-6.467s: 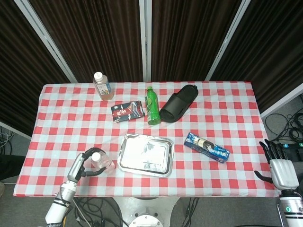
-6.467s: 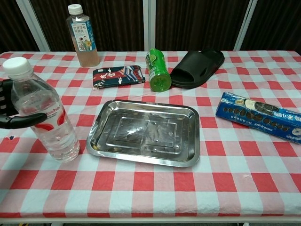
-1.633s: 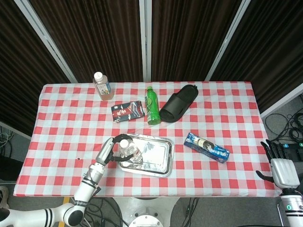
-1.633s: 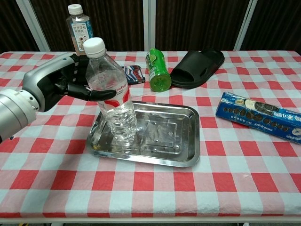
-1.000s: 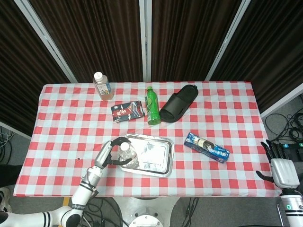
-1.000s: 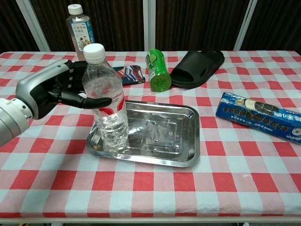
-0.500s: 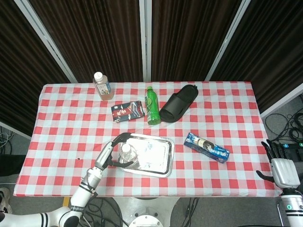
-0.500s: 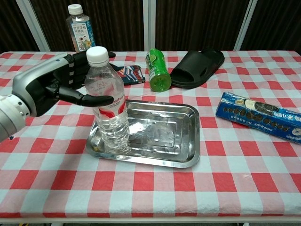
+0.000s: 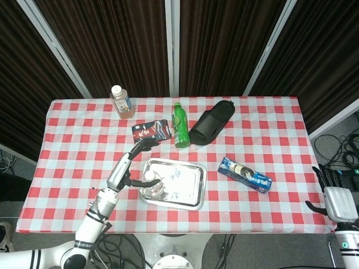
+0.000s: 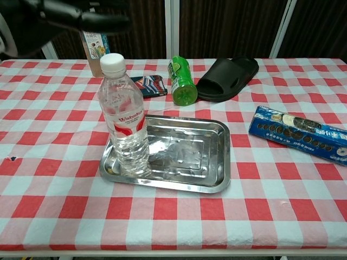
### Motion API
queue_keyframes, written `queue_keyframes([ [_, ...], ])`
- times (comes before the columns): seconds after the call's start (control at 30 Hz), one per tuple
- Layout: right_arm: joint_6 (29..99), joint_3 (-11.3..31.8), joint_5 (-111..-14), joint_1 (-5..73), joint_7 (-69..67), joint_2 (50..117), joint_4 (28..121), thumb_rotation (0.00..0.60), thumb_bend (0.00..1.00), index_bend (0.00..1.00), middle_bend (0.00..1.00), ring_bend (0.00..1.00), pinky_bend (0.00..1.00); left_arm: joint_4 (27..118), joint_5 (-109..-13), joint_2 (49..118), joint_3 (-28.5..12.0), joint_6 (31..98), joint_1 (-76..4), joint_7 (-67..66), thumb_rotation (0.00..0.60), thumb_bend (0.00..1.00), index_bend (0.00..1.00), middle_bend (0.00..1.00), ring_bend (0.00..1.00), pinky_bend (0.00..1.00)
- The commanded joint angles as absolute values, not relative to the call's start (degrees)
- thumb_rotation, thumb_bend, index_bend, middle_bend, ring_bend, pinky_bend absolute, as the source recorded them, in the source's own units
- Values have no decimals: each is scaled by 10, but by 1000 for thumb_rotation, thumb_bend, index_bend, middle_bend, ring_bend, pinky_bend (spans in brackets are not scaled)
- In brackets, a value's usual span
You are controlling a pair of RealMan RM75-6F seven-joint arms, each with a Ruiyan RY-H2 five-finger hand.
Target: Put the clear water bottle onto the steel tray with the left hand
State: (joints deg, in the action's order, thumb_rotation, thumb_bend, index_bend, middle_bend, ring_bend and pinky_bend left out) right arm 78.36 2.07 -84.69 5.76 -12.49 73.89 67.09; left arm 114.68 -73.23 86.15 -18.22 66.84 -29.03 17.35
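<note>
The clear water bottle (image 10: 125,122) with a white cap stands upright in the left end of the steel tray (image 10: 187,157); from above the bottle (image 9: 150,182) shows at the left part of the tray (image 9: 179,186). My left hand (image 9: 130,162) hangs raised above and left of the bottle with fingers spread, holding nothing; in the chest view the left hand (image 10: 65,13) is a blurred dark shape at the top left. My right hand (image 9: 335,197) rests open off the table's right edge.
A tea bottle (image 10: 93,40) stands at the back left. A dark packet (image 10: 142,85), a lying green bottle (image 10: 182,80) and a black slipper (image 10: 230,76) lie behind the tray. A blue biscuit pack (image 10: 303,138) lies at the right.
My left hand has let go of the bottle and risen up and away from it. The bottle stays standing in the tray. The right hand has not moved.
</note>
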Motion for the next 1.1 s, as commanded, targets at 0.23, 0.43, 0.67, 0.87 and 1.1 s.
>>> queue_keyframes([
  [0.23, 796, 20, -854, 55, -129, 740, 668, 600, 95, 0, 0, 0, 0, 1096, -678, 747, -258, 720, -284, 73, 600, 136, 199, 299, 204, 217],
  [0.43, 801, 20, -859, 55, -132, 745, 663, 600, 96, 0, 0, 0, 0, 993, -730, 671, -205, 761, -220, 44, 600, 217, 226, 300, 204, 220],
  [0.67, 808, 15, -869, 54, -134, 749, 656, 600, 91, 0, 0, 0, 0, 839, -819, 670, -91, 801, -166, -64, 600, 202, 283, 299, 204, 200],
  [0.87, 816, 13, -876, 54, -136, 751, 654, 600, 90, 0, 0, 0, 0, 792, -831, 671, -59, 819, -134, -40, 600, 173, 283, 299, 204, 198],
  [1.1, 815, 13, -878, 56, -134, 753, 651, 600, 90, 0, 0, 0, 0, 793, -842, 660, -45, 832, -118, -34, 600, 172, 283, 299, 204, 196],
])
